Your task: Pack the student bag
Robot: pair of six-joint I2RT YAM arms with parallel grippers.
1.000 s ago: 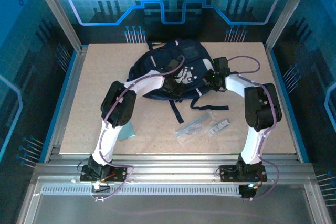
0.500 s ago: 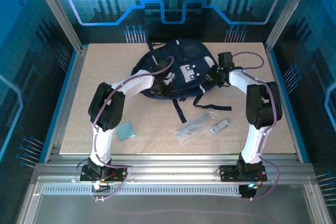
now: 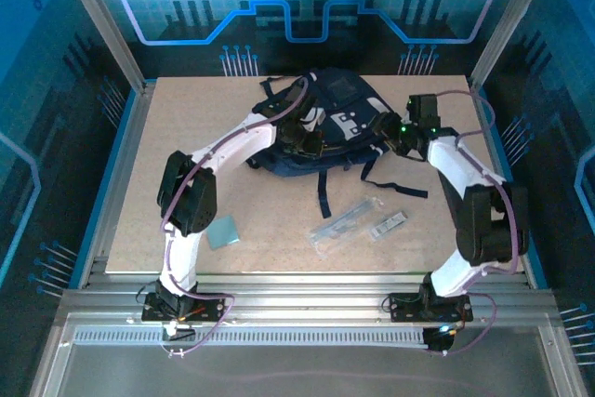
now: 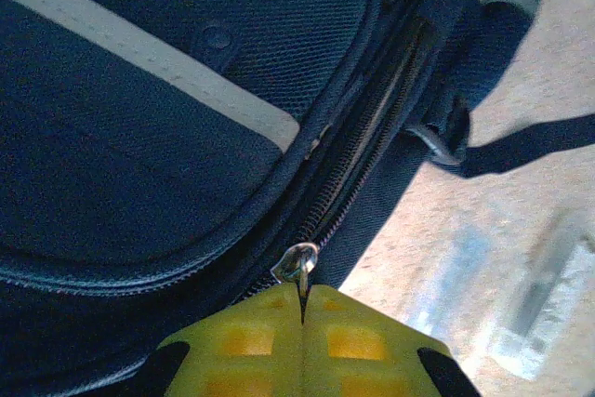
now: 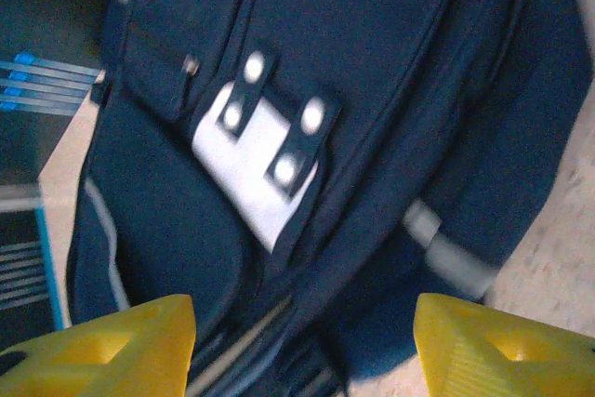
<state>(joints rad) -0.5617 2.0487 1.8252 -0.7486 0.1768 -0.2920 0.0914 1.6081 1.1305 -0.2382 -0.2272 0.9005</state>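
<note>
Note that the right gripper (image 5: 305, 346) has just released, its jaws now wide beside the student bag (image 3: 321, 118) at the far centre of the table (image 3: 186, 211), while the left gripper (image 4: 302, 309) stays pinched on the zipper pull (image 4: 296, 262), so the zipper step is likely in hand.

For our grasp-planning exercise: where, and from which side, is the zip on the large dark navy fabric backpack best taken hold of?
Likely the small metal zip pull, pinched across its flat faces, coming in line with the zip track. It sticks clear of the dark navy fabric backpack; the left gripper is shut on it that way.
</note>
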